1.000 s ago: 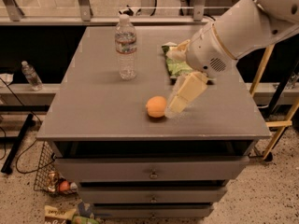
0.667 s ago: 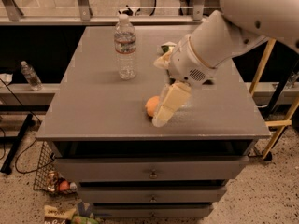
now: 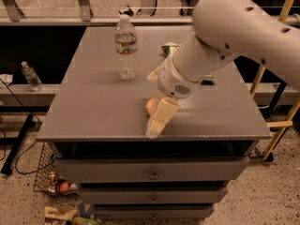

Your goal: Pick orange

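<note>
Grey metal is making up the cabinet top (image 3: 93,116), which is carrying a clear water bottle (image 3: 127,48) standing upright toward its back edge. To the right of the bottle, a green packet (image 3: 169,48) is lying flat, partly hidden by the arm. Below the bottle's level, the cabinet front is showing stacked drawers (image 3: 154,170) with small knobs. Down and to the left of the bottle, a wire basket (image 3: 49,172) of clutter is sitting on the speckled floor (image 3: 262,196), and a smaller bottle (image 3: 31,76) is standing on a low ledge well to the left of the bottle. Behind the bottle, a rail is running across the back of the room.

A thick white arm (image 3: 225,36) is coming in from the upper right, bending down and reaching toward the front of the cabinet top. Its gripper (image 3: 155,125), cream-coloured, is pointing down and slightly left, ending just above the front edge, nearer the viewer than the bottle and a little to its right. Whether the gripper is open or closed cannot be told from this angle.

The orange (image 3: 150,106) is sitting on the cabinet top in front of and right of the bottle, mostly covered by the gripper, with only its left side peeking out.
</note>
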You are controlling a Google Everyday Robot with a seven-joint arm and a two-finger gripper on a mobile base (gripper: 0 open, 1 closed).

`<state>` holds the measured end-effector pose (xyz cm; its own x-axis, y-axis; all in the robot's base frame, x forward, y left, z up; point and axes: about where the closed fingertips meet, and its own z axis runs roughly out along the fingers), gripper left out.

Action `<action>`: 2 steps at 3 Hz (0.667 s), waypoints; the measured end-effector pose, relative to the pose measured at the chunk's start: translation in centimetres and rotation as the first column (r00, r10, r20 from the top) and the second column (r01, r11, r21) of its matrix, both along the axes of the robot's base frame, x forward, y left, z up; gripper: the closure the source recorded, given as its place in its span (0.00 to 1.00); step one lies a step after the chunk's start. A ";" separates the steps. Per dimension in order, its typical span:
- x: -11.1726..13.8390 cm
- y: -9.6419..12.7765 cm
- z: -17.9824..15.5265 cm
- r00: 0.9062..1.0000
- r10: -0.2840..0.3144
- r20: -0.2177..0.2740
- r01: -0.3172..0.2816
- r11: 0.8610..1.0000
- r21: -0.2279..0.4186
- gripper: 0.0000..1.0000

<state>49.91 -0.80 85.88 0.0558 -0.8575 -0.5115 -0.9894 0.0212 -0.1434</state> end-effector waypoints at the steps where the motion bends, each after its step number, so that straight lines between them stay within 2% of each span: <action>1: 0.0 0.1 -1.2 1.000 -0.003 -0.013 0.003 1.000 -0.018 0.17; 2: 0.1 -0.7 -2.4 0.999 -0.017 -0.029 0.016 0.999 -0.028 0.39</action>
